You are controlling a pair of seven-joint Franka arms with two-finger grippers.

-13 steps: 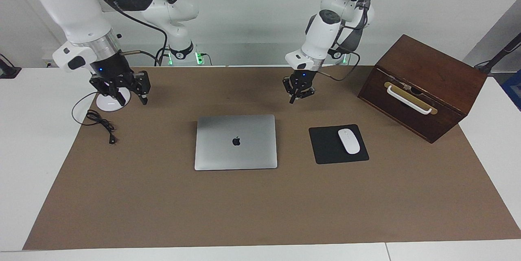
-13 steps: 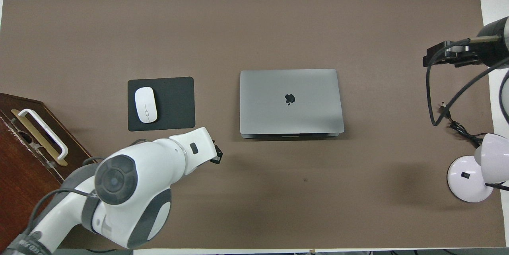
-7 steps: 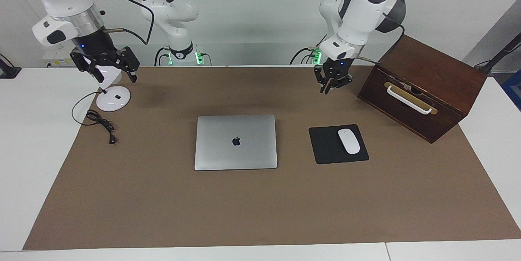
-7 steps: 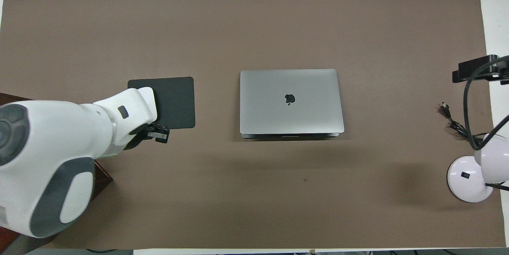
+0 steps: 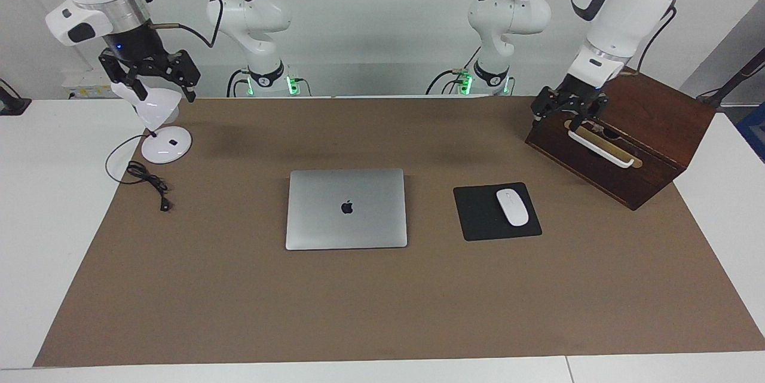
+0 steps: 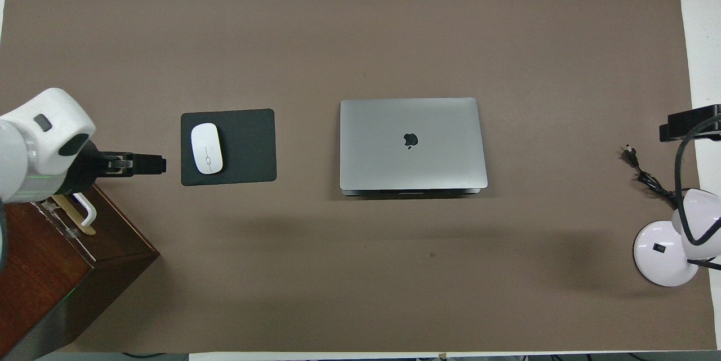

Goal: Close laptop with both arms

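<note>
Going L to R across the facing view: the right arm's black claw end effector (image 5: 156, 75) hangs over a small white desk lamp (image 5: 160, 126) w/ a round base, at the right arm's end of the surface (image 5: 251, 317); fingers spread apart, gripping nothing. Mid-surface lies the thin silver-grey metal laptop (image 5: 346, 208), dark apple logo up, lid already flat down on its base, so the closing looks done. I'd guess it's rigid, fairly light, w/ a smooth slippery skin and a screen that won't like point pressure; best pushed w/ flat contact near the lid's free edge, not pinched. Beside it, toward the left arm's end, a black square mouse pad (image 5: 478, 215) carries a white mouse (image 5: 513, 207). Last, the left arm's end effector (image 5: 569, 105), also spread wide and empty, is over the handle edge of a dark brown wooden box (image 5: 627, 132).
</note>
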